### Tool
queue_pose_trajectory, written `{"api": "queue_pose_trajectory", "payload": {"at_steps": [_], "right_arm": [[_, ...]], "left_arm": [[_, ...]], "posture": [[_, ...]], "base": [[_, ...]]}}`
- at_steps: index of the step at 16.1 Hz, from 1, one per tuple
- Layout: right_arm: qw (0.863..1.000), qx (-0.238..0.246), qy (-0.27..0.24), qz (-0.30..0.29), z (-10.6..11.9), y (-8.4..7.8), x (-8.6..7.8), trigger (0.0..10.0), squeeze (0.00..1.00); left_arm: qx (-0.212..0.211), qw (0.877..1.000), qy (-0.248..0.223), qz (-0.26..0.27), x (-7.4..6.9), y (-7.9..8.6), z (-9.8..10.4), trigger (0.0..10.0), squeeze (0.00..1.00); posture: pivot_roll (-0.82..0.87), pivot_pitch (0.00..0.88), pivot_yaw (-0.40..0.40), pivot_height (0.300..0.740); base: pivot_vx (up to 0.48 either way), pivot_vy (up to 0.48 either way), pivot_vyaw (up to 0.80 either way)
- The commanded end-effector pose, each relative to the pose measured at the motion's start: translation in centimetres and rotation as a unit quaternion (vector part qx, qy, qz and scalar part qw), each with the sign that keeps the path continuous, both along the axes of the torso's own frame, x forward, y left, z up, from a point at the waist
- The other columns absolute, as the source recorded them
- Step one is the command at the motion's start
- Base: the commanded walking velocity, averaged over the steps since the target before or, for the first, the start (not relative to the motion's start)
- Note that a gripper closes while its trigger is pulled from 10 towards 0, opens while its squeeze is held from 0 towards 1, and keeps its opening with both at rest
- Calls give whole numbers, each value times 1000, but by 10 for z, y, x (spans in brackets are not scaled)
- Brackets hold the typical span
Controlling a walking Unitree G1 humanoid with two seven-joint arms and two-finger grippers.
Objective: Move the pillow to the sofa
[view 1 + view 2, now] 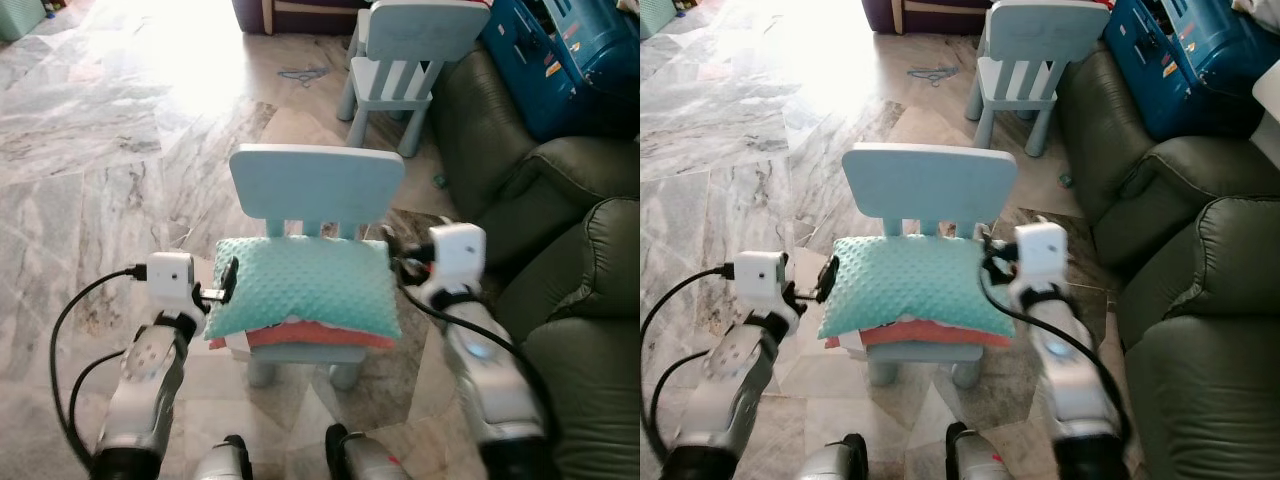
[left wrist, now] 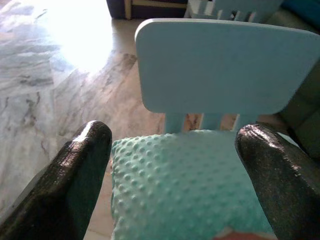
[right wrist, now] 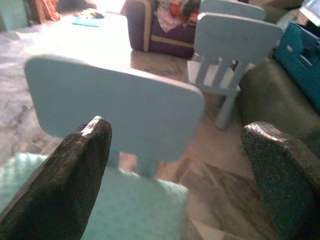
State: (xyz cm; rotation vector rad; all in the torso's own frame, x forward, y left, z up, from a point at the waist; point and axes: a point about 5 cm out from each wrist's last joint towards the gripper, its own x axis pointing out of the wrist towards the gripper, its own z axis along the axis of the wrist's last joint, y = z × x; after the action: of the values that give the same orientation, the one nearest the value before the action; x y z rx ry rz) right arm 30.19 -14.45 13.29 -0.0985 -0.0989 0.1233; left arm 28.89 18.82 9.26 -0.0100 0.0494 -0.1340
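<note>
A teal dotted pillow point(image 1: 300, 285) lies on the seat of a small light-blue chair point(image 1: 315, 180), on top of a coral cushion point(image 1: 310, 335). My left gripper point(image 1: 229, 281) is at the pillow's left edge, open, with the pillow point(image 2: 185, 185) showing between its fingers point(image 2: 75, 175). My right gripper point(image 1: 393, 256) is at the pillow's right rear corner, also open; its fingers point(image 3: 75, 170) point past the pillow point(image 3: 125, 210) toward the chair back point(image 3: 115, 105). The dark green sofa point(image 1: 560, 210) stands just to the right of the chair.
A second light-blue chair point(image 1: 410, 60) stands further back, with a blue case point(image 1: 560, 50) on the sofa's far end beside it. A dark purple couch point(image 3: 150, 30) is at the far wall. Marble floor point(image 1: 110, 150) spreads to the left.
</note>
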Motion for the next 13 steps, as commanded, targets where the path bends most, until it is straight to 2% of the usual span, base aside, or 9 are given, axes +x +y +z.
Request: {"api": "queue_pose_trajectory", "payload": {"at_steps": [1,2,4,6,8,10,13], "right_arm": [[1000,3,4,-8,-1,-8,-4,10000,0],[1000,-4,15,-18,-6,-20,-14,10000,0],[999,-13,30,-28,-13,-32,-27,10000,0],[998,-17,45,-30,-20,-37,-37,10000,0],[998,-14,49,-32,-21,-38,-39,10000,0],[999,-14,38,-24,-14,-31,-33,10000,0],[999,-7,33,-22,-10,-30,-28,10000,0]], "left_arm": [[10,1000,6,-6,-7,2,-3,10000,0],[24,1000,3,-7,-21,8,-3,10000,0],[40,999,7,-15,-39,13,-6,10000,0],[45,999,21,-9,-48,19,-12,10000,0],[35,999,26,6,-47,21,-14,10000,0],[26,999,20,3,-40,13,-9,10000,0],[24,1000,14,3,-36,12,-6,10000,0]], "posture": [[-21,243,-43,740],[-15,242,-40,740],[-12,237,-38,740],[-8,232,-37,740],[-11,227,-38,740],[-11,220,-41,740],[-10,221,-42,740]], "base": [[0,0,0],[0,0,0],[0,0,0],[0,0,0],[0,0,0],[0,0,0],[0,0,0]]}}
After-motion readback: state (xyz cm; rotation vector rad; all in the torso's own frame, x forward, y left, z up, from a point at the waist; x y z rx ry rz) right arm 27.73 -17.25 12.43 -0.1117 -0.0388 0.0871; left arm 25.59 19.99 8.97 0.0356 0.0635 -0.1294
